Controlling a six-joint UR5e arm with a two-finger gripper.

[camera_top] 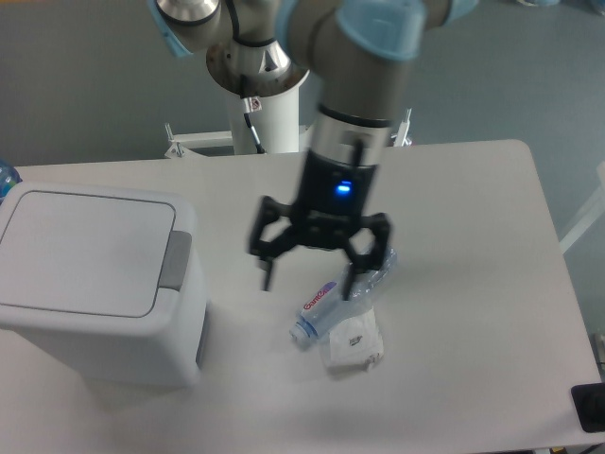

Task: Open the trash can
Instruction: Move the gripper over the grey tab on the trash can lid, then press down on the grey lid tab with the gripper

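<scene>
Grey wall and floor lie behind a pale table [473,236] whose near edge and left corner are cut off by the frame. One trash can [95,284] stands at the table's left, its flat lid [85,251] down and its grey tab [175,260] on the side toward the arm; its contents are hidden. One gripper [312,272] hangs over the middle of the table, fingers spread wide apart and holding nothing. Just beneath and to the right lies one clear bottle [331,307], partly hidden by a finger, resting beside a crumpled white wrapper [352,342]. A dark object [591,409] is clipped at the lower right corner.
</scene>
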